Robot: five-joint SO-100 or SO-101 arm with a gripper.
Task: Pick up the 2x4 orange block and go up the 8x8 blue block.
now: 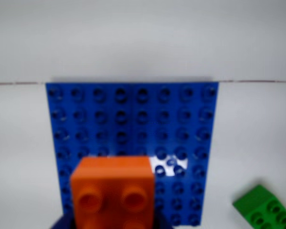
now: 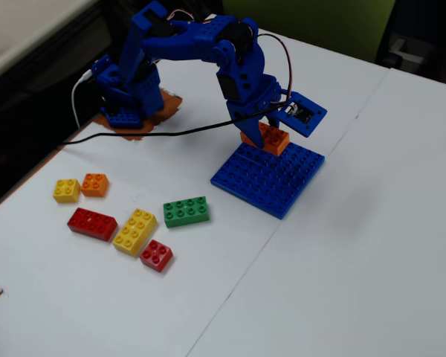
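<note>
Tool [image 2: 266, 136] closed on the 2x4 orange block [image 2: 265, 138], holding it over the near-arm edge of the 8x8 blue block [image 2: 270, 178]; whether it touches the studs I cannot tell. Pick-up looks done; seating it on the plate is probably what remains. Wrist view: the brick is bright orange, glossy, with round studs up, filling the lower frame. Green brick [image 2: 186, 211] and other loose bricks lie well apart on the white worktop [image 2: 342, 282].

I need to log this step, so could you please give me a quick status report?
Gripper shut on oblong orange plastic brick. Brick held over near edge of flat blue studded baseplate, contact unclear. Green brick and other loose bricks well clear.
</note>
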